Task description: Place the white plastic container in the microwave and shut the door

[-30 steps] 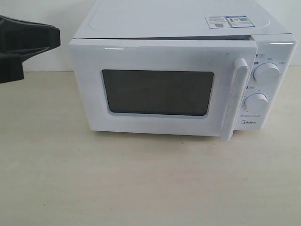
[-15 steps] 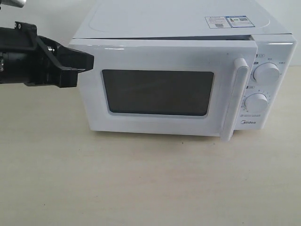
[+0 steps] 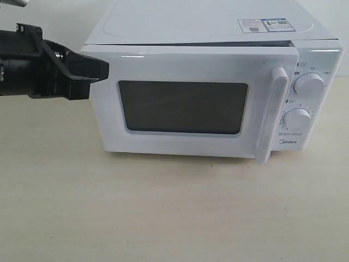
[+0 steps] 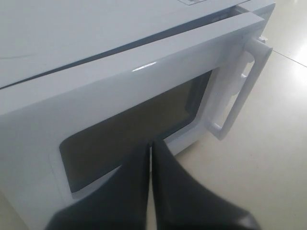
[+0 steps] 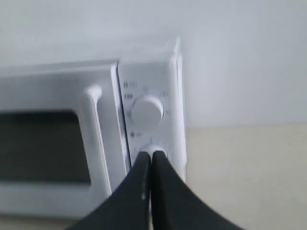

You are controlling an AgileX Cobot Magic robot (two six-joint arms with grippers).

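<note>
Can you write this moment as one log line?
left gripper: shut, at door front | door: nearly closed, small gap | right gripper: shut, facing knobs | white plastic container: not visible

Pale beige tabletop (image 3: 163,218), plain white wall (image 3: 60,13) behind, soft even light

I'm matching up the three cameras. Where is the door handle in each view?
Exterior: handle stands upright between the window and the knobs.
Left wrist: handle slants just beyond the window.
Right wrist: handle, blurred, between window and knobs.
Shared landmark: the dark window, beside the handle in all three.
</note>
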